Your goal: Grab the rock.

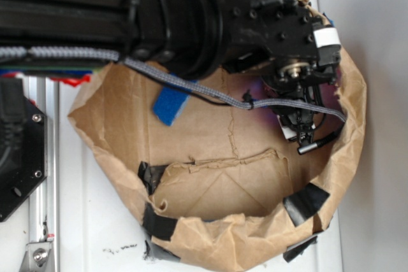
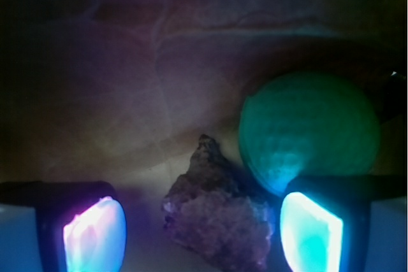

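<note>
Robot arm (image 1: pixel 95 23) extends horizontally from the left, wrist bent downward at the right end. Tool (image 2: pixel 203 227) points down, its two glowing pads (image 2: pixel 94 232) spread wide apart, one at each lower corner of the wrist view.

We see a white tabletop (image 1: pixel 95 221), a crumpled brown paper enclosure (image 1: pixel 255 240) patched with black tape (image 1: pixel 305 203), bright even light.

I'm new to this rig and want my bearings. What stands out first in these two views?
From outside, the black robot arm reaches over a crumpled brown paper bag nest holding a piece of blue tape. At the wrist, the open gripper with its glowing pads straddles a lumpy purplish rock, with a round green ball just behind it.
</note>
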Controlling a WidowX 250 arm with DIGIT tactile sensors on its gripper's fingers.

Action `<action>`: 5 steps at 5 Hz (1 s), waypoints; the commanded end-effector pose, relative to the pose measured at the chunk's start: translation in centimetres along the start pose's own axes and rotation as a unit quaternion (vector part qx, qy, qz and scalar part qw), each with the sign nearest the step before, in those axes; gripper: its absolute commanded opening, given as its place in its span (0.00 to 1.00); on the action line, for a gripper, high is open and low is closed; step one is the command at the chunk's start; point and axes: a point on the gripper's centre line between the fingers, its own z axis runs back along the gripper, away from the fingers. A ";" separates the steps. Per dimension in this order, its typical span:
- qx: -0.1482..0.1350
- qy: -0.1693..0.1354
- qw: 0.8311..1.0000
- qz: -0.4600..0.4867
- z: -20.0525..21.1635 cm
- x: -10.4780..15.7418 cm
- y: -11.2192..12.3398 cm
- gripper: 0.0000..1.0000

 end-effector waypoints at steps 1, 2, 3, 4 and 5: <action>0.039 -0.012 0.999 -0.013 0.0 0.1 0.9 1.00; 0.051 -0.015 0.998 -0.022 -0.2 -0.5 0.9 0.00; 0.049 -0.020 0.998 -0.025 -0.1 -0.6 0.9 0.00; 0.050 -0.023 0.998 -0.031 0.0 -0.8 0.7 0.00; 0.047 -0.023 0.998 -0.031 0.0 -0.9 0.7 0.00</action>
